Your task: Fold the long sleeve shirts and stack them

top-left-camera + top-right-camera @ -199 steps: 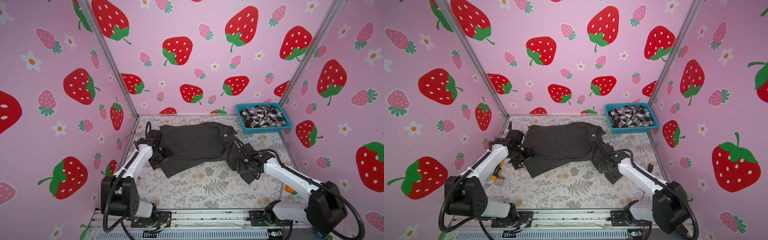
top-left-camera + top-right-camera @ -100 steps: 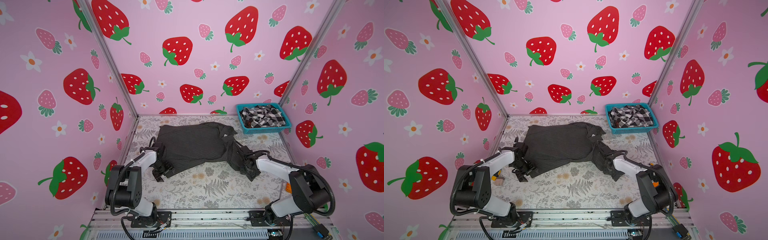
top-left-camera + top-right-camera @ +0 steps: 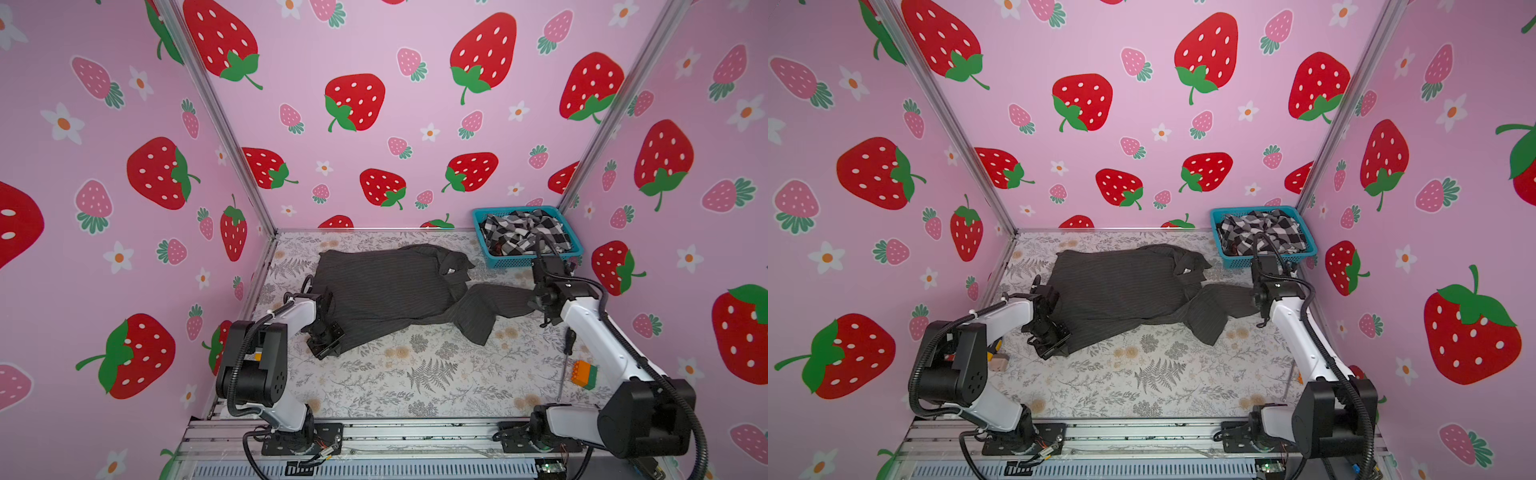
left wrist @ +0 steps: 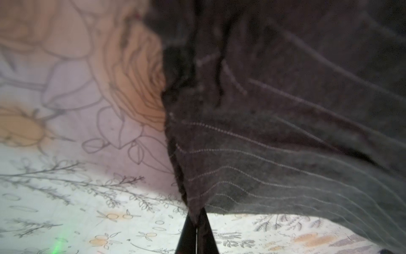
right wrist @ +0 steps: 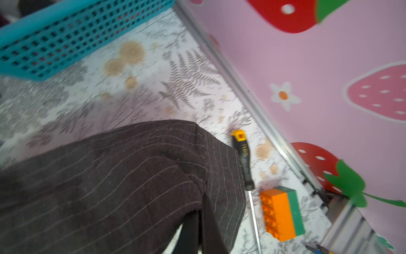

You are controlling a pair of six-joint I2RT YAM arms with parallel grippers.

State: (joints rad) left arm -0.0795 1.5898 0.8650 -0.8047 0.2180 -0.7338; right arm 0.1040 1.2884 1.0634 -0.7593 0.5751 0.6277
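Note:
The dark pinstriped long sleeve shirt (image 3: 386, 286) (image 3: 1121, 286) lies spread on the floral table, one sleeve stretched out to the right. My left gripper (image 3: 328, 340) (image 3: 1054, 340) is shut on the shirt's front left hem corner; in the left wrist view the fingertips (image 4: 196, 217) pinch the cloth (image 4: 263, 132). My right gripper (image 3: 536, 299) (image 3: 1258, 299) is shut on the cuff end of that sleeve; the right wrist view shows the cloth (image 5: 109, 176) draped over its closed gripper (image 5: 201, 217). A black-and-white checked shirt (image 3: 523, 232) (image 3: 1262, 230) is bundled in the basket.
The blue basket (image 3: 532, 262) (image 3: 1262, 262) (image 5: 66, 39) stands at the back right corner. A screwdriver (image 3: 567, 340) (image 5: 242, 158) and an orange-green brick (image 3: 584, 374) (image 5: 283, 213) lie by the right wall. A small wooden block (image 3: 998, 362) sits near the left arm.
Both grippers have shut on the dark shirt. The right one has moved toward the right wall, drawing the sleeve out straight. The left one stays at the hem corner.

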